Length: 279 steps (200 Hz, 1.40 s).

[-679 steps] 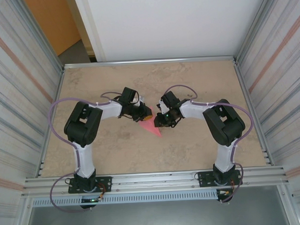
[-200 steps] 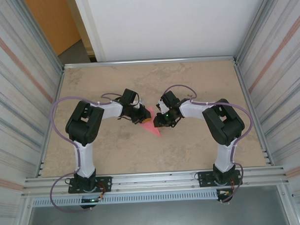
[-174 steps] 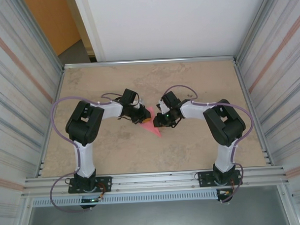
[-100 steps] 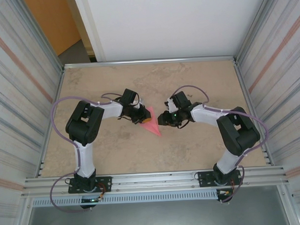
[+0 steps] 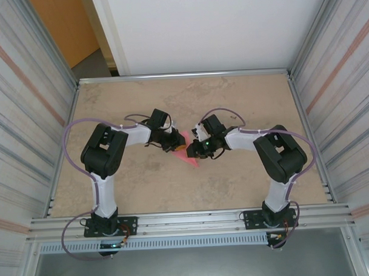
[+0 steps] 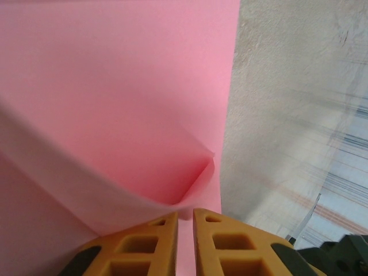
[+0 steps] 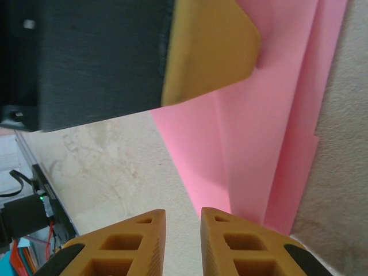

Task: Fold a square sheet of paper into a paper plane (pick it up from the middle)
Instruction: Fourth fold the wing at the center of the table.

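Note:
The pink sheet of paper (image 5: 187,154) lies at the table's middle, folded into a narrow shape whose point faces the near edge. My left gripper (image 5: 175,142) is shut on its left side. In the left wrist view the paper (image 6: 115,86) curls up in a loose flap just ahead of the gripper (image 6: 185,214), and pink shows in the thin slit between the jaws. My right gripper (image 5: 193,151) is low at the paper's right side. In the right wrist view the right gripper (image 7: 183,214) stands a little open over bare table, beside the layered paper (image 7: 270,126) and opposite the left finger (image 7: 210,49).
The beige table (image 5: 244,99) is fenced by ribbed metal walls on the left (image 5: 26,119) and right (image 5: 347,108). An aluminium rail (image 5: 187,221) with both arm bases runs along the near edge. Purple cables loop off each arm.
The right arm swung out to the right half a second ago and has come back to the paper's edge, its jaws narrower now. The left arm and the paper have stayed put.

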Available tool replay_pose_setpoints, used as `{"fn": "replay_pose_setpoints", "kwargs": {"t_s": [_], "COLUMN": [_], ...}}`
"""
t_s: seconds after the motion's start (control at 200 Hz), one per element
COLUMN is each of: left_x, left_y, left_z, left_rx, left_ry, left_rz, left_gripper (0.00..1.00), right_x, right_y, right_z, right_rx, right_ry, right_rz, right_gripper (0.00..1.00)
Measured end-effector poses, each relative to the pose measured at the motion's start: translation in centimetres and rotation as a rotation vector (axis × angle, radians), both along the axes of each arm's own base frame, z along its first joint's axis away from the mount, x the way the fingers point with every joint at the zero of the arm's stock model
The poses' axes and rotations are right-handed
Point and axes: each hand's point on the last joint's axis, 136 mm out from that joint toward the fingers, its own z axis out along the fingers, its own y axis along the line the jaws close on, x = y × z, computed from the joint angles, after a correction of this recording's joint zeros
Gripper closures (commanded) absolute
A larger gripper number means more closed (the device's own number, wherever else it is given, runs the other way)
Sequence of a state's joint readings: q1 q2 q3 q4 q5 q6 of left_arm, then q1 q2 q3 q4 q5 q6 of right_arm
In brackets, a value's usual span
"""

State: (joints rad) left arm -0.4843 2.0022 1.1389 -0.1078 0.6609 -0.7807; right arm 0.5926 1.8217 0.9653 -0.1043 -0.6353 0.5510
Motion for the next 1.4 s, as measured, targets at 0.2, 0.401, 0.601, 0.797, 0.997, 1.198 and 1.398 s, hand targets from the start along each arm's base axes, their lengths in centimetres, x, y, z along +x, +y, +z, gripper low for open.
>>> {"fn": "replay_pose_setpoints", "kwargs": {"t_s": [0.2,0.401,0.601,0.797,0.997,1.198,1.398], "left_x": [0.0,0.0,-0.1,-0.1,0.0,0.1,-0.1], "left_y": [0.0,0.0,-0.1,-0.1,0.1,0.2,0.4], "left_z": [0.0,0.0,0.0,0.0,-0.2,-0.4,-0.4], "left_rx": [-0.001,-0.001,-0.001,0.005,0.034,0.064,0.077], "left_ry": [0.0,0.0,0.001,0.011,0.036,0.05,0.065], "left_rz": [0.0,0.0,-0.002,-0.002,-0.001,-0.003,-0.005], "left_gripper": [0.85,0.84,0.84,0.84,0.85,0.85,0.85], "right_x": [-0.3,-0.5,-0.6,-0.6,-0.7,-0.9,-2.4], "right_y": [0.0,0.0,-0.1,-0.1,-0.3,-0.7,-2.1], "right_z": [-0.5,-1.1,-1.7,-1.9,-2.0,-2.1,-2.3], "right_rx": [0.001,-0.007,-0.018,-0.024,-0.031,-0.047,-0.079], "right_ry": [0.023,0.038,0.053,0.06,0.06,0.057,0.065], "right_rz": [0.008,0.009,0.009,0.01,0.013,0.013,0.015], "right_gripper": [0.78,0.78,0.78,0.78,0.79,0.81,0.81]}}
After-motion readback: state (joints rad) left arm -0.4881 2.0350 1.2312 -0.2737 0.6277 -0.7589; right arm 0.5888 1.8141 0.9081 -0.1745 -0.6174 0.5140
